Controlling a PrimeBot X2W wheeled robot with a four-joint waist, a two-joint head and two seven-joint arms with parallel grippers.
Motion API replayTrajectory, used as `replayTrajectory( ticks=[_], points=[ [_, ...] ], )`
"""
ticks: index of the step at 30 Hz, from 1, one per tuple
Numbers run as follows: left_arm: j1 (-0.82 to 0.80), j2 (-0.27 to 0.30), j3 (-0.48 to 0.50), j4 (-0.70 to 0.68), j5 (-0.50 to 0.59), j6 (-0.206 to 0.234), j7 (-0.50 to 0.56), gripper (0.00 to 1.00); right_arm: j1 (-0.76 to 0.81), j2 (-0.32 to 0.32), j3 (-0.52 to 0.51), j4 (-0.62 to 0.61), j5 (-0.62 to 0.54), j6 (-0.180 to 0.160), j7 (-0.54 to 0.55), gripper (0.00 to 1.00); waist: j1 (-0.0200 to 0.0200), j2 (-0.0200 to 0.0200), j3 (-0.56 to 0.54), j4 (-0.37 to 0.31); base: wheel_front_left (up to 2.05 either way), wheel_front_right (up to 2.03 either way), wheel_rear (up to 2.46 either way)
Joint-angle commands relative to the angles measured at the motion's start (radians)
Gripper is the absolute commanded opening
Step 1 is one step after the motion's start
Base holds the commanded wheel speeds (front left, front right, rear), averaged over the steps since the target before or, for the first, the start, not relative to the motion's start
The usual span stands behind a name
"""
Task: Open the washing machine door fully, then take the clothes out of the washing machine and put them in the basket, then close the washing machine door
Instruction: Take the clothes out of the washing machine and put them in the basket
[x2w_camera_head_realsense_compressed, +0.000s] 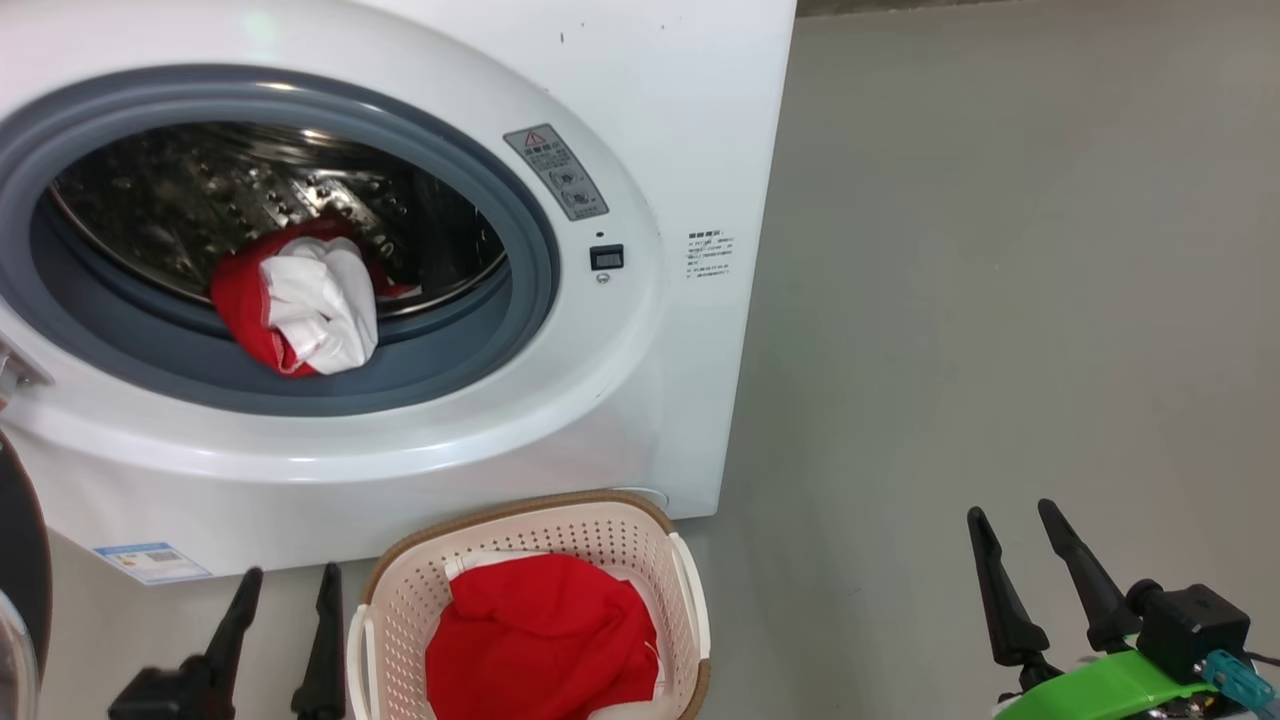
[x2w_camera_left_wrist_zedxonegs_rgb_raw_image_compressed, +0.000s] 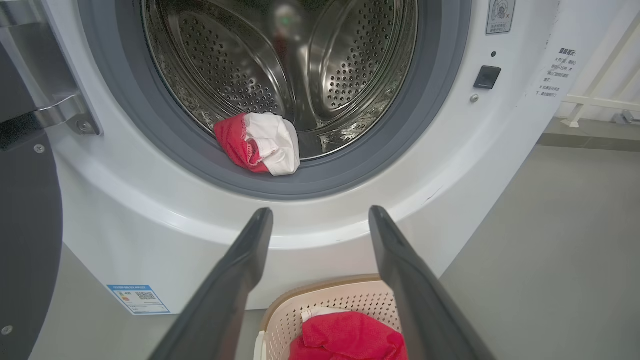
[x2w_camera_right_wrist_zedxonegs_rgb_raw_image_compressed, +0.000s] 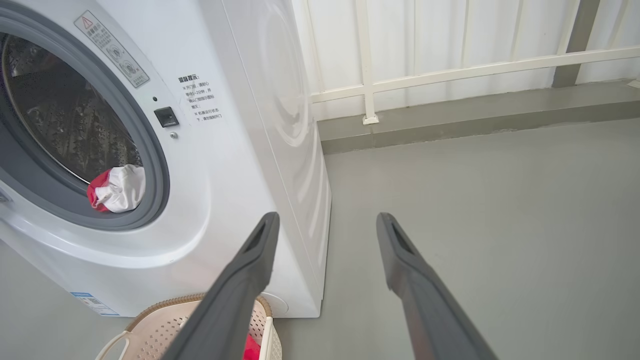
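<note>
**A:** Where is the garment (x2w_camera_head_realsense_compressed: 300, 300) that's left?
**B:** It's bunched at the near lip of the drum (x2w_camera_left_wrist_zedxonegs_rgb_raw_image_compressed: 350, 65), spilling onto the grey rubber ring (x2w_camera_head_realsense_compressed: 430, 370). It's a red-and-white lump with no clear long axis.
**A:** Which arm is nearer?
**B:** The left gripper (x2w_camera_head_realsense_compressed: 290, 575). It's spread wide and empty, low before the washing machine (x2w_camera_head_realsense_compressed: 680, 120), with the cloth above it and farther in. The right gripper (x2w_camera_head_realsense_compressed: 1012, 512), also wide and empty, is well off right over the floor (x2w_camera_head_realsense_compressed: 1000, 300).
**A:** And the basket (x2w_camera_head_realsense_compressed: 520, 512)?
**B:** Just right of the left gripper, holding a red piece (x2w_camera_head_realsense_compressed: 540, 630). The door (x2w_camera_left_wrist_zedxonegs_rgb_raw_image_compressed: 25, 225) stands open at the left
</note>
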Motion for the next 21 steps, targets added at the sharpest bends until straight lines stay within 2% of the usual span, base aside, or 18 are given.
replayTrajectory(
  ticks=[1, 10, 21],
  points=[
    [0.02, 0.009, 0.046, -0.047, 0.016, -0.006, -0.012, 1.0, 0.004, -0.016, 0.014, -0.029, 0.007, 0.007, -0.006, 1.0, 0.0, 0.0, -0.013, -0.004, 0.0, 0.0, 0.0],
    [0.084, -0.007, 0.072, -0.111, 0.018, -0.006, -0.012, 1.0, 0.037, -0.015, -0.001, -0.042, 0.009, 0.007, -0.006, 1.0, 0.0, 0.0, -0.017, -0.005, 0.0, 0.0, 0.0],
    [0.079, -0.019, 0.077, -0.123, 0.016, -0.006, -0.012, 1.0, 0.025, -0.01, -0.007, -0.043, 0.005, 0.007, -0.006, 1.0, 0.0, 0.0, -0.006, 0.0, 0.0, 0.0, 0.0]
  ],
)
